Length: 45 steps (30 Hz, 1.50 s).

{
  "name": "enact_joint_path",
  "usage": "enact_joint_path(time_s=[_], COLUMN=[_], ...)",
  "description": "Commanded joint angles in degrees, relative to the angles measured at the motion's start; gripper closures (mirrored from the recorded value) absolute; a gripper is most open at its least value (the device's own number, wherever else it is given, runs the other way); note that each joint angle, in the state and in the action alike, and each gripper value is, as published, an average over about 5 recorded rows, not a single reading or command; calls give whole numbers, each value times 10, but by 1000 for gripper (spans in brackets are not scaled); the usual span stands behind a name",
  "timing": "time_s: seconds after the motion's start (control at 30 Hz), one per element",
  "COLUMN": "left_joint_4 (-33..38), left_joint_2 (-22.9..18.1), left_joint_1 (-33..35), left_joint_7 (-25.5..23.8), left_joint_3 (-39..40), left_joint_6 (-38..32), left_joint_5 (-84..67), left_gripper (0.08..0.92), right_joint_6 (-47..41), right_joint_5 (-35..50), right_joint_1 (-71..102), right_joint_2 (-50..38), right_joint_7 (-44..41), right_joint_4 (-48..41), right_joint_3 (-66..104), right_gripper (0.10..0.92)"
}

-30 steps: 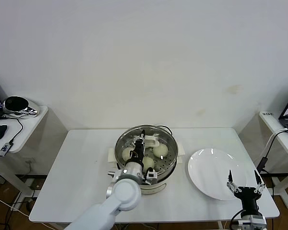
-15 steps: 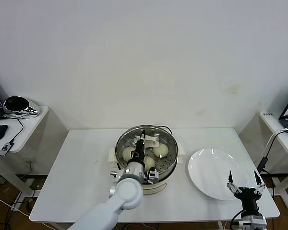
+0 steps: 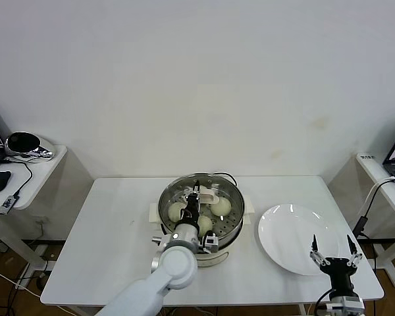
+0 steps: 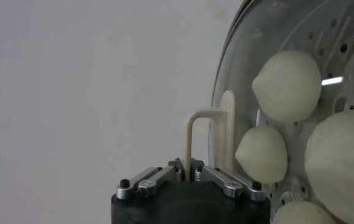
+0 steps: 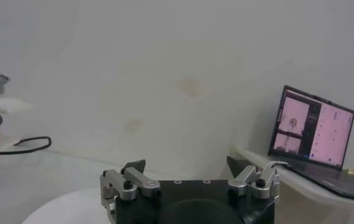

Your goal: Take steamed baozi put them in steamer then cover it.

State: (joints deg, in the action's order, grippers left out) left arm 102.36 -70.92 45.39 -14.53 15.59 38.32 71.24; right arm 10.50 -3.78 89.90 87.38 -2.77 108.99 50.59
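The steamer [image 3: 199, 214] stands mid-table, a shiny steel pot on a white base. Round cream baozi [image 3: 176, 210] [image 3: 221, 207] lie on its perforated tray. My left gripper [image 3: 196, 199] is over the pot, shut on the white handle [image 4: 192, 137] of the clear glass lid [image 4: 234, 79]. In the left wrist view my left gripper [image 4: 187, 169] pinches that handle, and several baozi [image 4: 286, 85] show through the glass. My right gripper [image 3: 334, 253] waits open at the table's front right edge, by the white plate [image 3: 286, 230]; the right wrist view shows my right gripper [image 5: 189, 167] holding nothing.
A side table [image 3: 26, 174] at the left carries a shiny bowl-like thing and a mouse. A second side table at the right holds a laptop [image 5: 314, 131]. The steamer's cord [image 3: 227, 176] runs behind the pot.
The left arm has crept slightly to the right with the lid handle still in its grip. The right arm has not moved.
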Motion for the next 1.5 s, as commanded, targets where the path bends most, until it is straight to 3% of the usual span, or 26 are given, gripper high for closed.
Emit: enact_joint_path(time_s=[0.03, 0.23, 0.57, 0.7, 0.8, 0.93, 1.03, 1.23, 1.5], left_joint_4=[1, 38, 213, 304, 331, 295, 268, 228, 148], left_joint_2=[-3, 4, 79, 108, 107, 73, 61, 54, -1], left_joint_1=[5, 22, 167, 280, 395, 497, 551, 626, 603], left_joint_7=[1, 1, 40, 116, 213, 306, 319, 304, 266], left_joint_3=[-1, -9, -76, -179, -300, -469, -521, -502, -471], left_joint_6=[-1, -2, -19, -59, -136, -308, -348, -432, -479], left_joint_5=[-3, -12, -71, -193, -374, -668, -795, -919, -922], left_gripper=[856, 820, 540, 418, 332, 226, 185, 177, 177], right_joint_6=[0, 0, 0, 1, 1, 0, -1, -1, 11], right_joint_5=[0, 0, -1, -1, -1, -2, 1, 36, 81], right_joint_1=[1, 1, 1, 2, 4, 5, 10, 45, 88], right_joint_2=[0, 0, -1, -2, -3, -5, -10, -37, -56], right_joint_7=[0, 0, 0, -1, -2, -6, -9, -25, -43], right_joint_4=[1, 1, -2, -3, -3, -2, -2, 2, 13], right_joint_3=[0, -1, 0, -1, -2, -9, -22, -71, -130], right_gripper=[203, 203, 203, 203, 203, 203, 203, 203, 203])
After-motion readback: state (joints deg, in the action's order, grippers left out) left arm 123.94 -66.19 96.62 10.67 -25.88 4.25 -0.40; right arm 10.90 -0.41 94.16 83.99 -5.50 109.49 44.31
